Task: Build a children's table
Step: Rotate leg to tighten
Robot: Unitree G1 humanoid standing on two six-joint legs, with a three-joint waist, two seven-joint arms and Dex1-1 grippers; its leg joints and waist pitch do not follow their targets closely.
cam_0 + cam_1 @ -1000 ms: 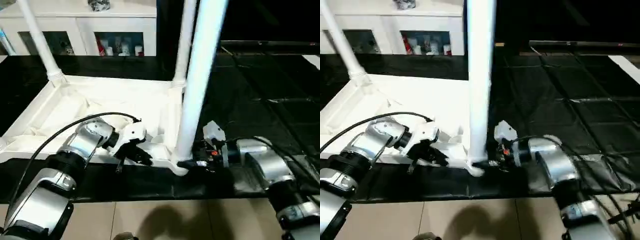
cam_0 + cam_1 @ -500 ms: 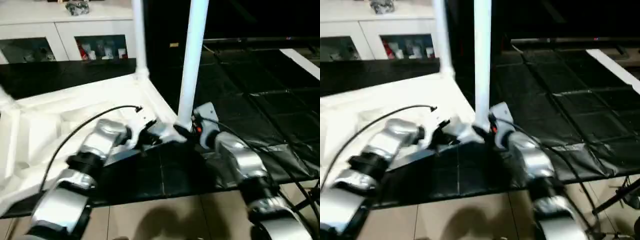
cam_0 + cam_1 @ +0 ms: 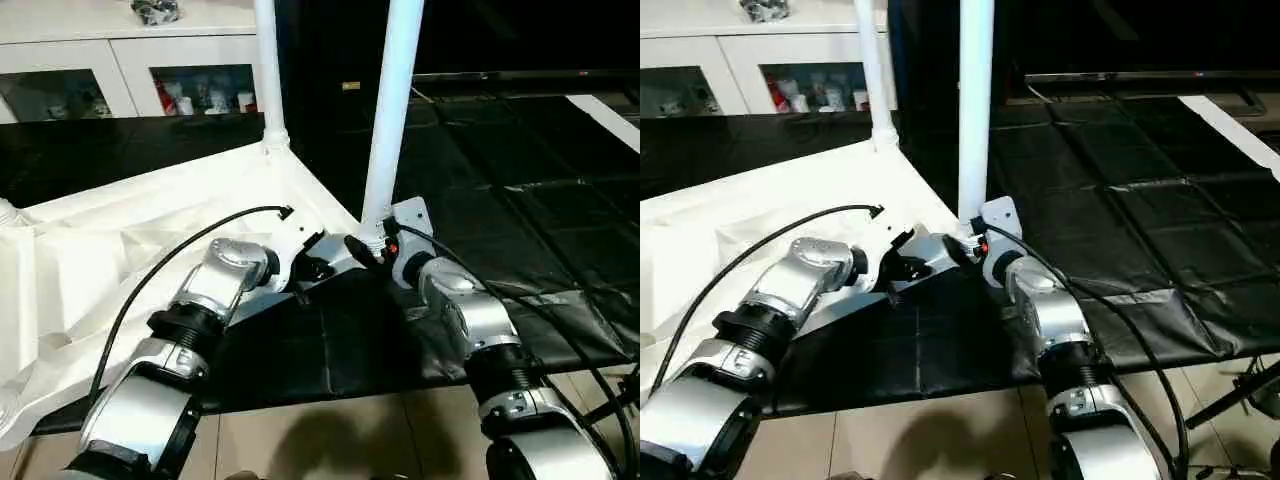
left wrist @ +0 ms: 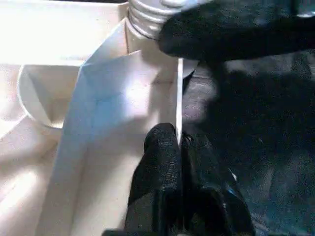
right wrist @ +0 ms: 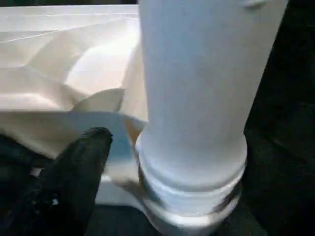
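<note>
Left eye view shows the tabletop lying upside down on a black mat, its ribbed underside up, one corner toward the robot. It is a broad, shallow tray of smooth white plastic with thin walls and moulded ribs. I judge it light for its size but awkward: stiff along the rim, likely to flex in the open panel, and slick on its glossy faces. The rim wall near a corner is the sensible place to hold, since the ribs and socket stiffen it there.

Three legs stand upright in corner sockets: the near leg at the right-hand near corner, a far leg at the next corner back and a third with only its base showing at the left edge of the view. All are long, smooth, tapered white tubes, probably hollow and light, rigid, and slippery to a two-finger pinch. Low down by the ridged collar, leverage is smallest, so that is where I would grip.

The left gripper has its two black fingers nearly together, pinching the thin rim wall of the tabletop just beside the near socket. The right gripper sits at the base of the near leg; one black finger lies beside the collar, touching or almost so, but whether the fingers clamp the leg I cannot tell

Behind stands a white glass-door cabinet
</note>
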